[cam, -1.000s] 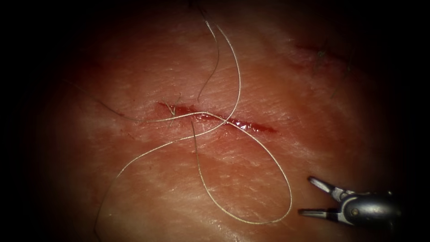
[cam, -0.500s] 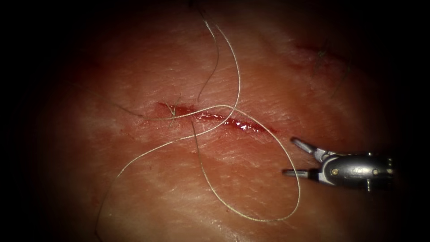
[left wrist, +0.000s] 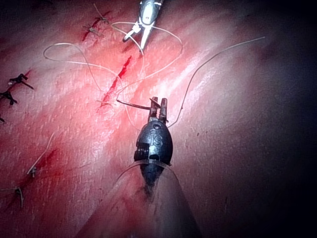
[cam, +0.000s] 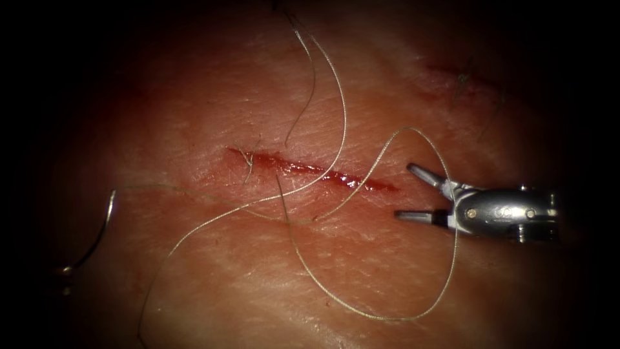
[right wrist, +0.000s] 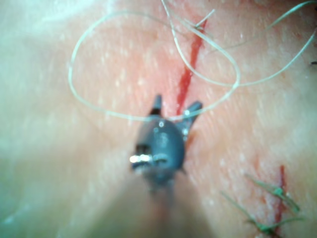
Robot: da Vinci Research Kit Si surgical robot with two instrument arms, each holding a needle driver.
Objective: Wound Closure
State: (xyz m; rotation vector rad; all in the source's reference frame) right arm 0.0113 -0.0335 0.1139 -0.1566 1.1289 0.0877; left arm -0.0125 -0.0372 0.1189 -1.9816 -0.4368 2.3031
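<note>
While its two jaws are standing apart and holding nothing, the right tool is lying just beside the right end of the cut, one jaw angled up and the other level; metal, grey, smooth, with rivets on the wrist; a strand of the thread is crossing its wrist. Half a second ago it was sitting lower and farther to the right; it has come up toward the cut, and the big loop of thread has lifted and shifted with it, one strand now arching above the cut's right end.

Left tool: dark, bulbous wrist, jaws closed on the needle near one end of its curve; the needle, thin, dark, curved wire, is standing free of the tissue, well left of the cut; it was not in the endoscope view before.

Thread: fine, pale, looping widely over and below the cut, crossing it twice.

Cut: narrow slit, wet with red fluid, glossy.

Tissue: pink, moist, finely creased; short cut ends of thread at the cut's left end.
</note>
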